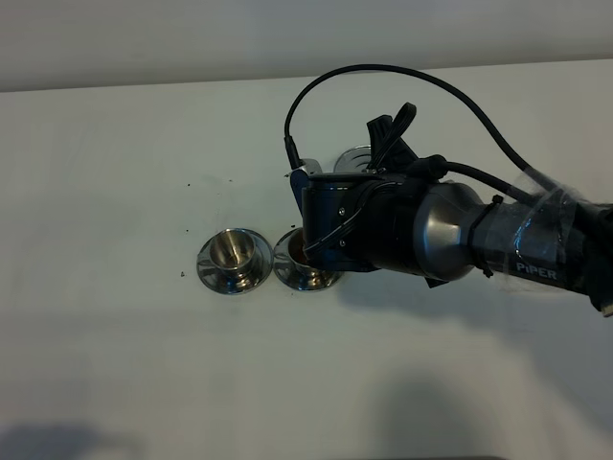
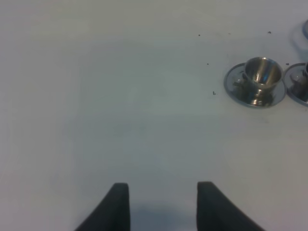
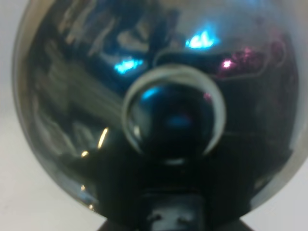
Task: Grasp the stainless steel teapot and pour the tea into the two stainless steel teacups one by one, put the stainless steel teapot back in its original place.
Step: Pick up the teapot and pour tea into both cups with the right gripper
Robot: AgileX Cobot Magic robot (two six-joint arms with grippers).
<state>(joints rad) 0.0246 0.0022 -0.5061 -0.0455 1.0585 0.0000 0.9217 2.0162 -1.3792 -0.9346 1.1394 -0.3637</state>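
teapot (image 3: 72,96): fills your right wrist view, held up over the right-hand cup (image 1: 305,261) so it can pour.
right jaws: pressed together, likely pinching the teapot handle.
tea (image 1: 299,249): dark liquid in that cup.
other cup (image 1: 233,257): empty, your next target.
left jaws: spread, empty, kept clear over bare bench (image 2: 96,96).

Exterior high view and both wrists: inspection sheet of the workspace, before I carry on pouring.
Surface: white tabletop, no spill seen.
Job's things: shiny bell-shaped stainless steel teapot fills the right wrist view; small shiny steel teacup on a round saucer looks empty; second teacup, partly under the right arm, shows something dark inside.
Clutter: tiny dark specks; round steel piece half hidden behind the arm.
Grippers: left gripper open, empty; right gripper shut on the teapot.
Cables: black cable loops above the right arm.
Surroundings: pale wall; nothing else seen.
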